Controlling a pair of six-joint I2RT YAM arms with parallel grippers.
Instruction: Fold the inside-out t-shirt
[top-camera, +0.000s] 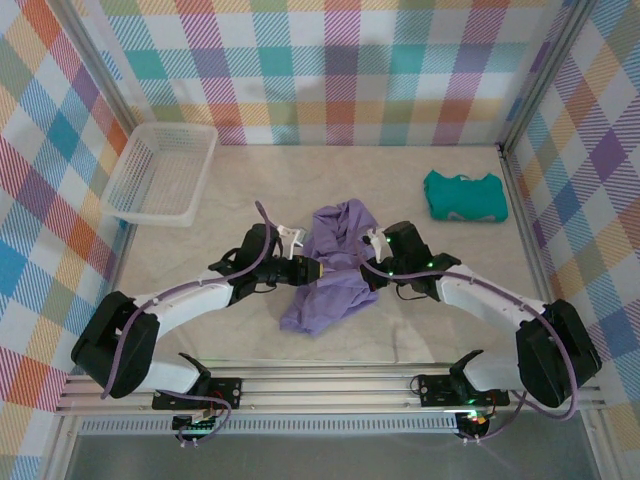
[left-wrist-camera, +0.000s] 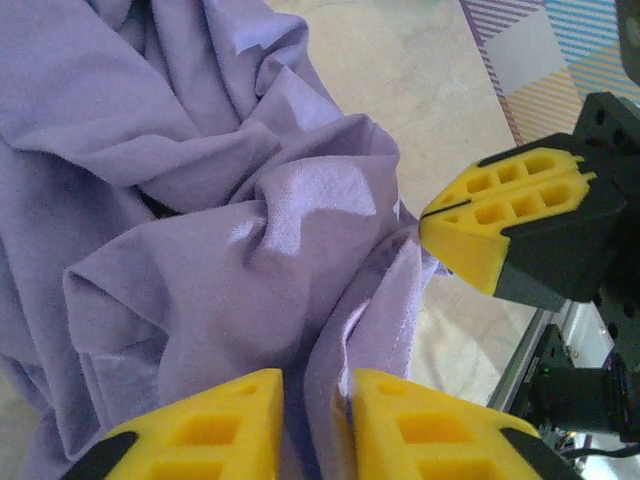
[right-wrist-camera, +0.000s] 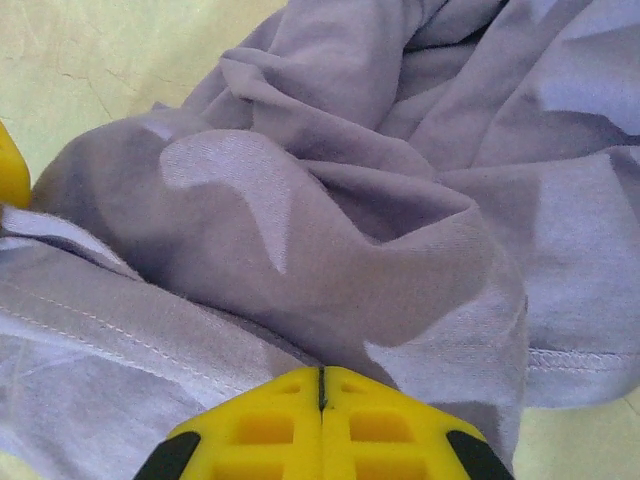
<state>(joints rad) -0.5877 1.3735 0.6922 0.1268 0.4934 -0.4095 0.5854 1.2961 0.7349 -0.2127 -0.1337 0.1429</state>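
1. Where the arms meet over the table (top-camera: 230, 205), the left gripper (left-wrist-camera: 315, 385) is being seen nearest. Its yellow fingers are being held narrowly apart, with a fold of hem lying in the gap.
2. Just beyond it, the right gripper (left-wrist-camera: 435, 222) is being pressed fully closed, and an edge of the cloth appears to be pinched at its tips.
3. Between and beyond both, the inside-out t-shirt (top-camera: 335, 265) is being left crumpled at mid-table, with its stitching showing.
4. By judgement, the hem is being sorted out and no fold has been made. Next, the cloth needs to be drawn apart and spread flat.
5. Farthest off, a teal garment (top-camera: 465, 195) and a white basket (top-camera: 160, 172) are being left well apart from the shirt.
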